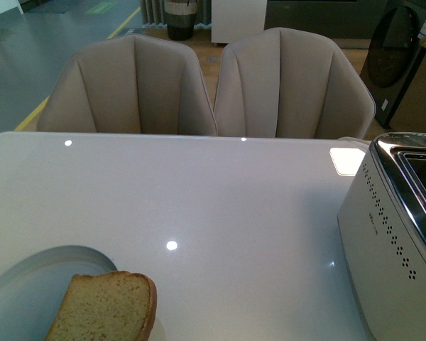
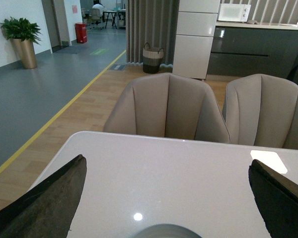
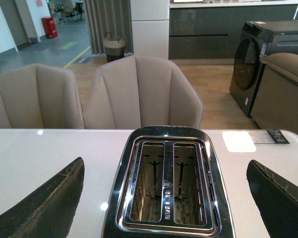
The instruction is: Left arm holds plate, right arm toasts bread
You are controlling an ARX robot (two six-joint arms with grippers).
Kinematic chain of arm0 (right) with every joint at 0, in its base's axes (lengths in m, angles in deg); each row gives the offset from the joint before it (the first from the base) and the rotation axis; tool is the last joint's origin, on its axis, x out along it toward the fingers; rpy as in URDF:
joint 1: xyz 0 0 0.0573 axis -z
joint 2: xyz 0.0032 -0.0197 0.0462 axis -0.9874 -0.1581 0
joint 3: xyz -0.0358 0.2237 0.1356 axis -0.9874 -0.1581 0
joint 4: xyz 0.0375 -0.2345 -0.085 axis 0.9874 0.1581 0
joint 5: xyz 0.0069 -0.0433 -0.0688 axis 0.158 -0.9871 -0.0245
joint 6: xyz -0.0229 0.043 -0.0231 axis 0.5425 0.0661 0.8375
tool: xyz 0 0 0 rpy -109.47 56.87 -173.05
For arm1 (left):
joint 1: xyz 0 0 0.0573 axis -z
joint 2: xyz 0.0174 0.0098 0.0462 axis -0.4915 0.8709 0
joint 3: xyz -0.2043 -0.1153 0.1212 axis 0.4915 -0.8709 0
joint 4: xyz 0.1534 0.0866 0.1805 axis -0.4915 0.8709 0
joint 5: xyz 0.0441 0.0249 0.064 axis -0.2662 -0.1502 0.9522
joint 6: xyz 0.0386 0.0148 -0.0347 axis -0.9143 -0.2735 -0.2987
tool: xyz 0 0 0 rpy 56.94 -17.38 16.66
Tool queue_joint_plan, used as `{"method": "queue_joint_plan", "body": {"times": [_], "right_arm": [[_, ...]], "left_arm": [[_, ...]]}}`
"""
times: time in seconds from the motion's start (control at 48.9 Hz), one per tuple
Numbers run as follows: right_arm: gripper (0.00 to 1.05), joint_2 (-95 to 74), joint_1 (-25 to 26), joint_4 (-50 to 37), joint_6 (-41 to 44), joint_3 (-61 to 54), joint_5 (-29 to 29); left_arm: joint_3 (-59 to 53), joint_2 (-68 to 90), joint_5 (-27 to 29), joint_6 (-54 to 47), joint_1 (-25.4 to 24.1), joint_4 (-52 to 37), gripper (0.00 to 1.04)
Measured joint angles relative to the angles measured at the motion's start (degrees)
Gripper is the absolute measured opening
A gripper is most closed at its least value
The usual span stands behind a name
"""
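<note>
Your bread (image 1: 106, 307) lies flat on the plate (image 1: 25, 288), toward the plate's right side, its rounded crust edge pointing right. The plate sits at the near left of the white tabletop (image 1: 199, 192), cut off by the edge of the front view. Nothing is touching either one.

In the left wrist view, your left arm (image 2: 167, 161) has its jaws spread wide. The two dark fingers (image 2: 44, 198) sit at opposite sides of the picture with bare tabletop between them. Only a sliver of the plate's rim (image 2: 161, 230) shows there, and the jaws grasp nothing.

In its own wrist view, your right arm (image 3: 165, 162) is likewise fully released, its jaws far apart and empty. The toaster (image 3: 169, 183) shows between them, both slots open upward with nothing in them. You cannot tell from this view how high the jaws are above it.

In the front view the toaster (image 1: 394, 241) stands at the right edge of the tabletop, well apart from the plate. Two beige chairs (image 1: 206, 89) stand behind the far edge.
</note>
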Motion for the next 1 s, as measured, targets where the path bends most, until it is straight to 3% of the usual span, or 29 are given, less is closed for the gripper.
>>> {"method": "queue_joint_plan", "body": {"times": [0.798, 0.859, 0.921, 1.003], "right_arm": [[0.96, 0.0, 0.0, 0.0, 0.0, 0.0, 0.0], [0.96, 0.0, 0.0, 0.0, 0.0, 0.0, 0.0], [0.96, 0.0, 0.0, 0.0, 0.0, 0.0, 0.1], [0.96, 0.0, 0.0, 0.0, 0.0, 0.0, 0.1]], "left_arm": [[0.0, 0.0, 0.0, 0.0, 0.0, 0.0, 0.98], [5.3, 6.8, -4.5, 4.2, -0.9, 13.2, 0.98], [9.8, 15.7, -5.5, 7.7, -1.0, 25.4, 0.98], [10.0, 18.0, -6.0, 9.3, -1.0, 28.3, 0.98]]}}
